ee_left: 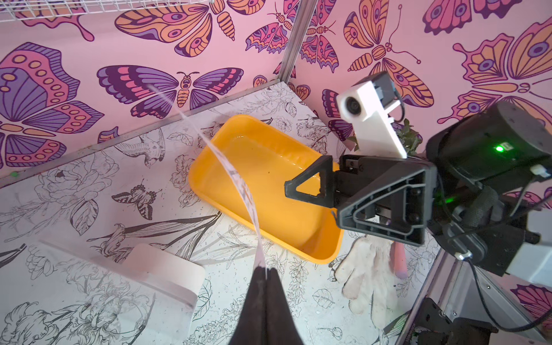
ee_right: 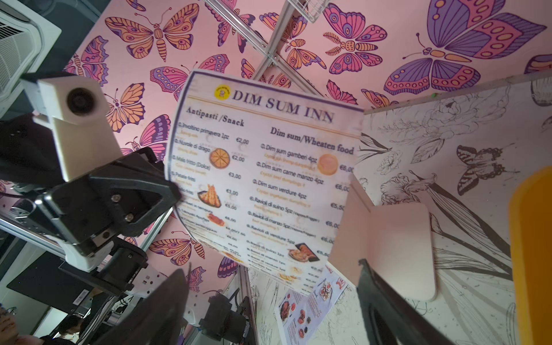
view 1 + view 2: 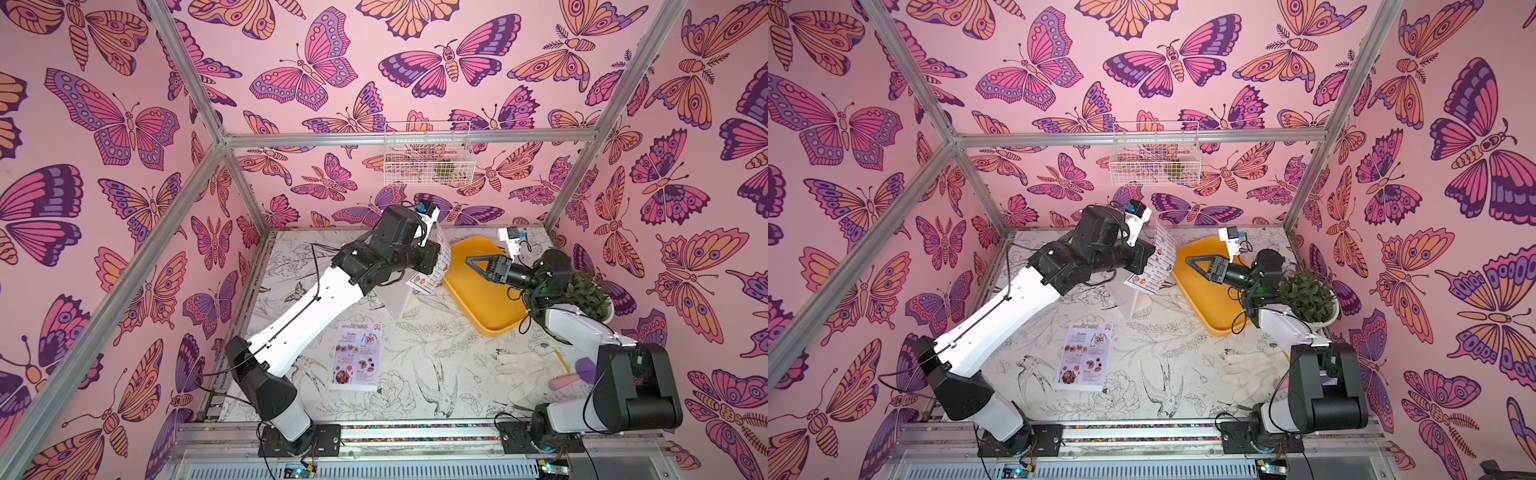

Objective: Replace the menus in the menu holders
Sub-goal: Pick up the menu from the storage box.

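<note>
My left gripper [image 1: 265, 270] is shut on the edge of the "DIM SUM INN" menu [image 2: 263, 167]. The sheet hangs curved in the air just above the clear menu holder [image 3: 401, 299], and in the left wrist view this menu [image 1: 239, 179] shows edge-on. The holder [image 1: 167, 268] stands upright on the table. The "SPECIAL MENU" sheet [image 3: 356, 355] lies flat nearer the front. My right gripper [image 3: 471, 264] hovers open over the yellow tray [image 3: 478, 307], pointing at the held menu with nothing between its fingers.
A potted plant [image 3: 588, 295] stands at the right wall behind the right arm. A white glove [image 3: 523, 365] and a pink and purple object [image 3: 569, 378] lie at the front right. A wire basket [image 3: 428, 153] hangs on the back wall.
</note>
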